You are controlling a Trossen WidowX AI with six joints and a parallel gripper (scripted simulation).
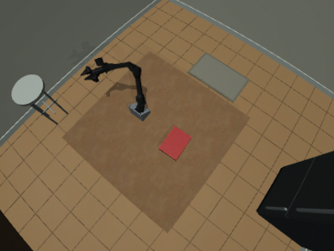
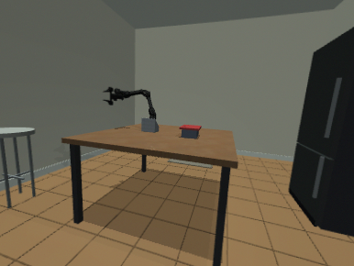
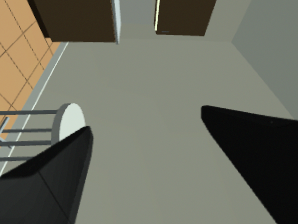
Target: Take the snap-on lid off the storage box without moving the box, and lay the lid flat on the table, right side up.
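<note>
- The red snap-on lid [image 1: 175, 143] sits on its grey storage box [image 2: 189, 133] near the middle of the bench [image 1: 108, 143], in front of the arm's grey base [image 1: 139, 112] and apart from it.
- It looks like a thin, stiff plastic panel, probably light; the snap fit should resist, so the box may want to lift or slide with it.
- The sensible hold, I judge, is a rim on one short edge or a corner, peeling up rather than pulling straight.
- In the top view the lid is a flat rectangle, top face up, its long axis running diagonally from lower left to upper right.
- The end effector [image 1: 89, 74] is spread wide and holds nothing; it hangs beyond the bench edge, pointing towards the round stool [image 1: 28, 89], well apart from the box.
</note>
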